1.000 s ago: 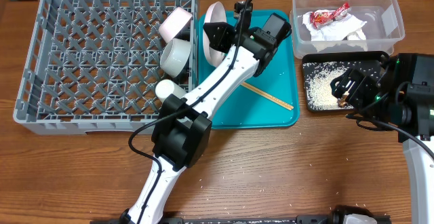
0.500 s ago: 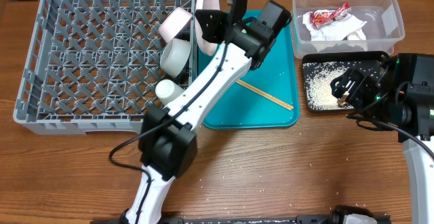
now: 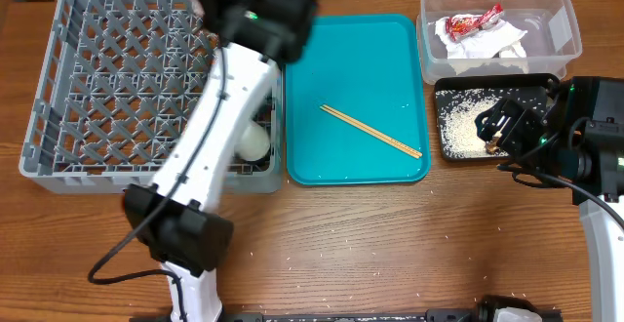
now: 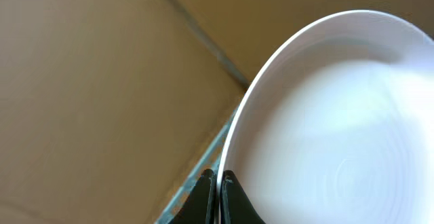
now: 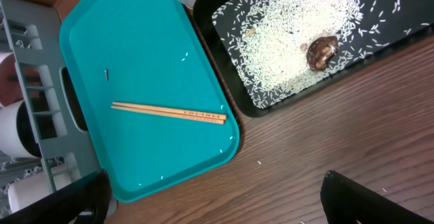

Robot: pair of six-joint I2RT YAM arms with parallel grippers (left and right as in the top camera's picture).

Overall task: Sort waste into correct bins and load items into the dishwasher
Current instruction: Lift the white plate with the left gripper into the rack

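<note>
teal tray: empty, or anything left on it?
Not empty. The chopsticks lie on the teal tray, near its middle; apart from a few tiny specks, nothing else shows on it.

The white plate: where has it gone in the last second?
The left arm swung left, carrying the plate from above the teal tray's left edge to over the rack. Its fingers stay shut on the plate's rim. The chopsticks on the tray, the rice and the open right fingers have not moved.
</note>
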